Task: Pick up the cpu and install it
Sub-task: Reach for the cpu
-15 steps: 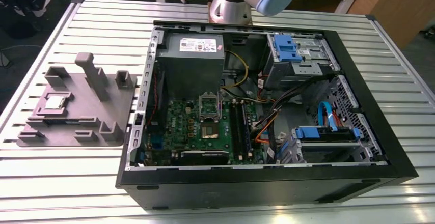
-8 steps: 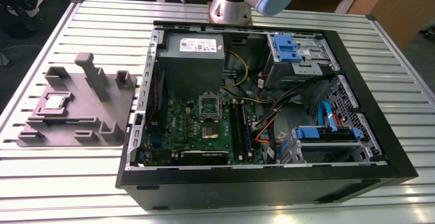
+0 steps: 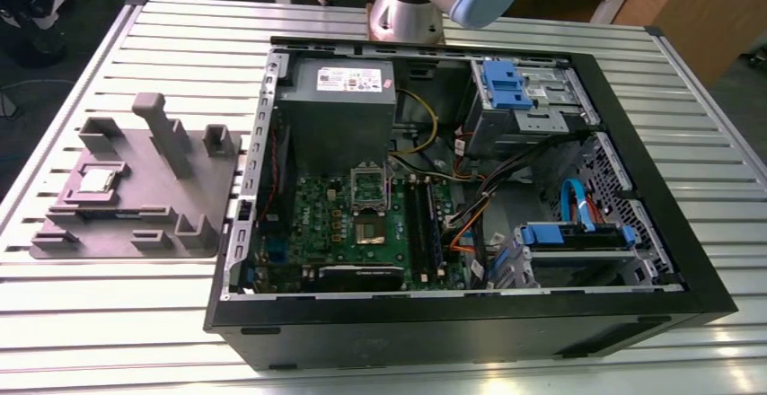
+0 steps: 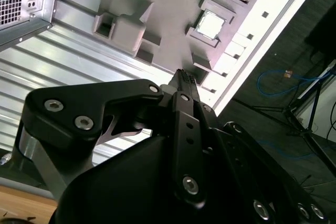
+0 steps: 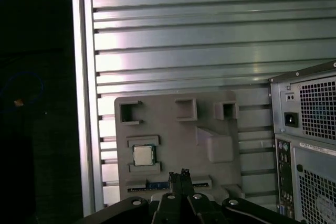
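While your gripper (image 5: pixel 177 173) hangs high over the tabletop (image 5: pixel 210 40), fingers (image 5: pixel 171 179) pressed together and holding nothing, list the cpu (image 5: pixel 143 155) as follows: lying flat in a recess of the grey plate (image 5: pixel 173 135), below and slightly ahead of the gripper, well apart from it, untouched.

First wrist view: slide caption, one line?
Gripper, jaws shut and empty, looks onto the grey plate holding the cpu, computer case alongside on the slatted table.

The cpu (image 5: pixel 142 155) looks shiny metal, the plate (image 5: pixel 178 139) matt plastic, the table (image 5: pixel 210 51) glossy metal.
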